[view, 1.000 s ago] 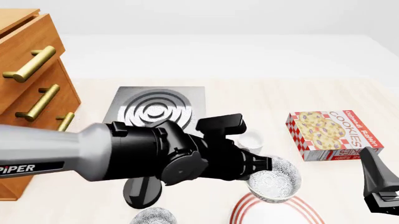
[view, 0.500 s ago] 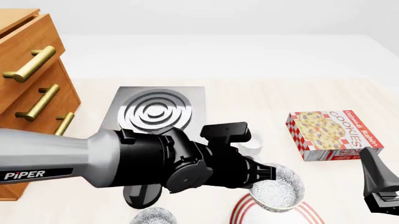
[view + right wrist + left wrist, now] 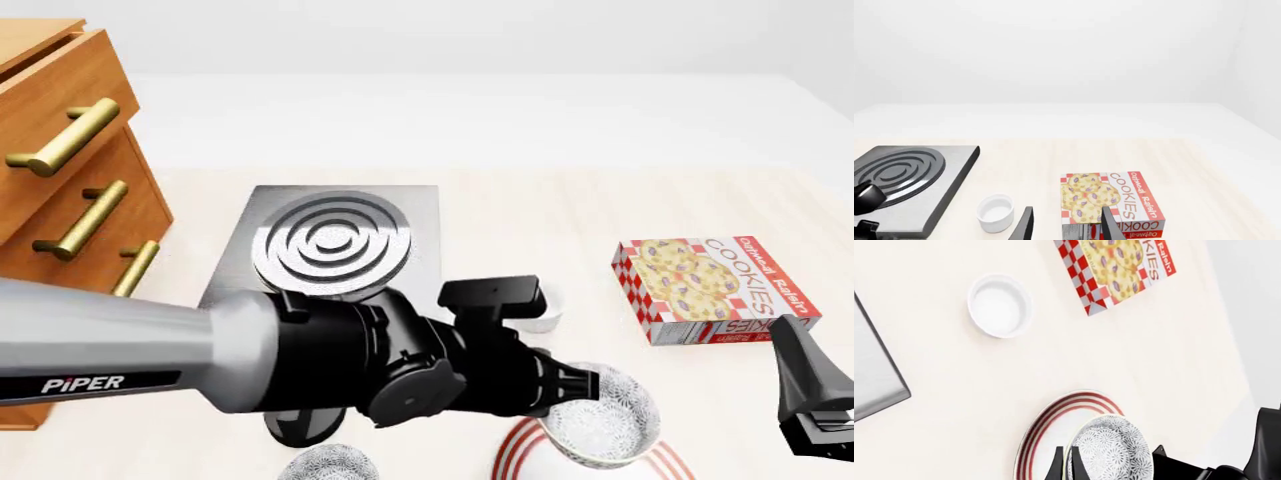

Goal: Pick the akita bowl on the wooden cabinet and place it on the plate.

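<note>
My left gripper [image 3: 1067,468] is shut on the near rim of the akita bowl [image 3: 1111,452], a black-and-white patterned bowl with a pale rim. In the front view the bowl [image 3: 607,422] hangs upright over the plate [image 3: 514,455], just off the tip of the left gripper [image 3: 571,385]. Whether it touches the plate I cannot tell. The plate's red rings [image 3: 1047,427] curve out from under the bowl. The wooden cabinet [image 3: 67,160] stands at the far left. My right gripper [image 3: 1066,229] is open with nothing in it, low at the right edge [image 3: 811,400].
A grey stove plate [image 3: 334,240] lies beyond the left arm. The white ramekin [image 3: 541,312] and a cookies box [image 3: 714,285] sit to its right. A second patterned bowl [image 3: 327,465] shows at the bottom edge, beside a dark round object [image 3: 300,425].
The left arm has carried the bowl down and toward the near edge, over the plate. The right arm has not moved.
</note>
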You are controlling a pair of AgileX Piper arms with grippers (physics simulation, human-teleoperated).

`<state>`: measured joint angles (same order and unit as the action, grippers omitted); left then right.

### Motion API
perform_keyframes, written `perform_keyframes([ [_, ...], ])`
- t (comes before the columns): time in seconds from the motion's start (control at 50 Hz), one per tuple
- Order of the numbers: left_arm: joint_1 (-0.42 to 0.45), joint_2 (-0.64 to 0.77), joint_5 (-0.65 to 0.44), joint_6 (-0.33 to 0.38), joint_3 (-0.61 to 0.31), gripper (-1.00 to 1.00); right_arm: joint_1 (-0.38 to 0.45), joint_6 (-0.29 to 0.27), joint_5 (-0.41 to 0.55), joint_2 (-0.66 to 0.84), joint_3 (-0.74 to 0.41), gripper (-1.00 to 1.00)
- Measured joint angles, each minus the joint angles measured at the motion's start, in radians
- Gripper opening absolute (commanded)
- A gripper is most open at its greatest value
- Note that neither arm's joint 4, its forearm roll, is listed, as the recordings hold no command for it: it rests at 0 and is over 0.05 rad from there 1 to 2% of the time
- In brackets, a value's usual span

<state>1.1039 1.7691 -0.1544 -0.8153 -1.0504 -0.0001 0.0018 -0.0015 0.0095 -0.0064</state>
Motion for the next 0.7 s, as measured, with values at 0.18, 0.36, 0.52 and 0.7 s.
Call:
perform_keyframes([
  [0.18,0.003,0.012,0.011,-0.007,0.003,-1.0,0.0,0.0,0.0,0.0,0.0,1.0],
  [0.36,0.008,0.023,0.023,-0.015,0.008,-1.0,0.0,0.0,0.0,0.0,0.0,1.0],
  [0.52,0.012,0.034,0.033,-0.021,0.011,-1.0,0.0,0.0,0.0,0.0,0.0,1.0],
  [0.7,0.018,0.045,0.043,-0.029,0.015,-1.0,0.0,0.0,0.0,0.0,0.0,1.0],
])
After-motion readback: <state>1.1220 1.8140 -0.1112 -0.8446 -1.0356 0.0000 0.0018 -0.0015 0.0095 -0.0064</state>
